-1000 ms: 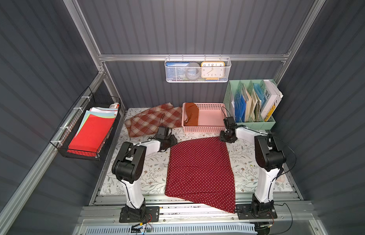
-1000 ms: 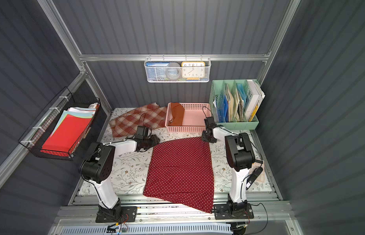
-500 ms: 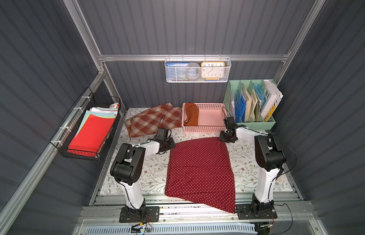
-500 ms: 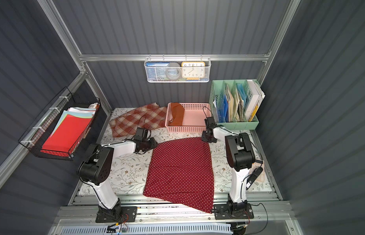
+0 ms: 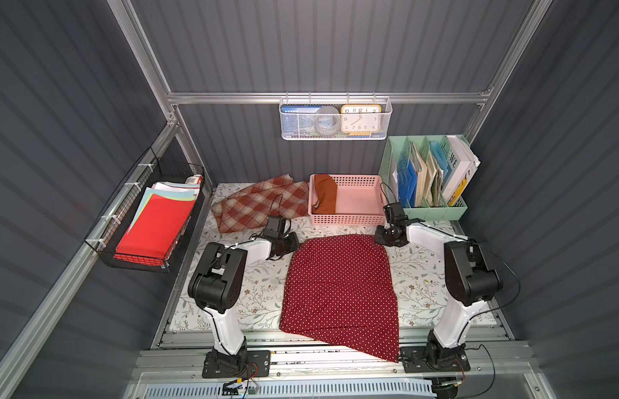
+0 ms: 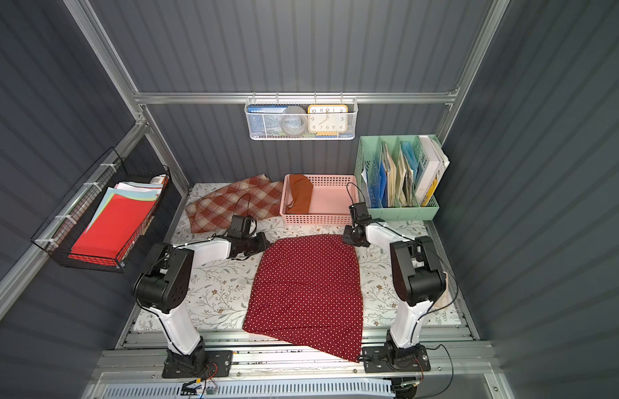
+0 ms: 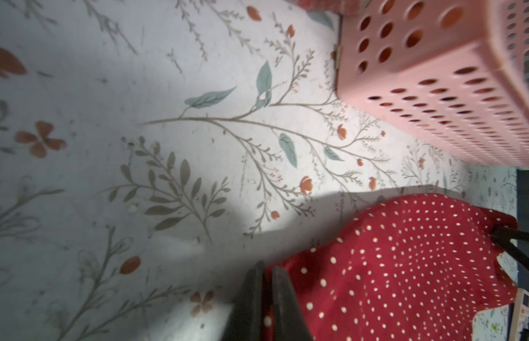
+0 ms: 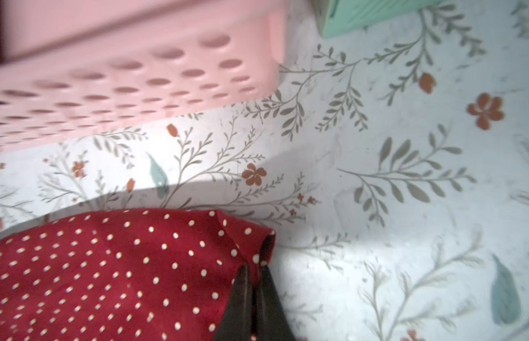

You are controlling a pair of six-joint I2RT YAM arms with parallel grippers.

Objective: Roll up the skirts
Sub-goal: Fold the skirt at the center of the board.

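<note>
Left wrist view first: we see the left pincer pressed together on a far corner of the polka-dot skirt, red cloth caught between its dark fingers. Over on the right wrist view, the right pincer pinches the other far corner, and the cloth is bunched there just above the floral surface.

In both top views that skirt lies spread flat at centre frame. Its far edge stops just short of the pink basket, with a narrow strip of bare surface between them. Its near corner hangs over the front edge onto the metal rails, lower centre-right of the frame. We have open surface on both sides of the skirt, more of it on the left of the frame.

Now the count. We make it three skirts: the polka-dot one, the plaid skirt crumpled at upper left of the surface, touching the basket's side, and the rust-orange skirt inside the basket at its left end. There are two pincers and one pink basket. One green organizer stands at upper right, well clear of the cloth.
</note>
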